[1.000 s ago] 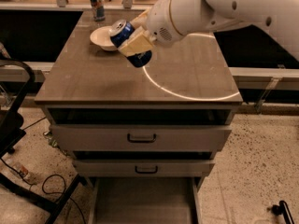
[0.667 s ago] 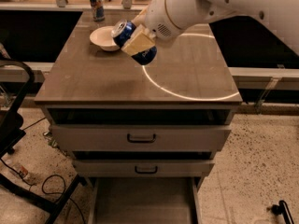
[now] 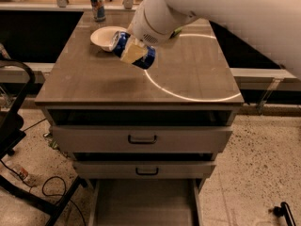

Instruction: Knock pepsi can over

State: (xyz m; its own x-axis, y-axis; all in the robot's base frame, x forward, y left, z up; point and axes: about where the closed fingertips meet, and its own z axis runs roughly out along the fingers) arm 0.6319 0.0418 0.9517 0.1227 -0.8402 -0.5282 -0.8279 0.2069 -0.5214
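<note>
The pepsi can (image 3: pixel 141 56) is dark blue with a silver top. It is tipped almost onto its side, top end pointing left, just in front of the white bowl. My gripper (image 3: pixel 133 52) is at the end of the white arm that comes in from the upper right. It is shut on the can, with a tan finger pad (image 3: pixel 131 53) lying across the can's middle. The can is held well above the tabletop (image 3: pixel 94 79).
A white bowl (image 3: pixel 102 36) sits at the back left of the table. A slimmer blue-and-silver can (image 3: pixel 97 3) stands upright behind it. Below are two shut drawers (image 3: pixel 142 139) and an open bottom drawer (image 3: pixel 146 201). A black chair frame (image 3: pixel 14 126) stands at the left.
The gripper with the can has moved a little forward and down from beside the bowl. The can stays tilted in the grip.
</note>
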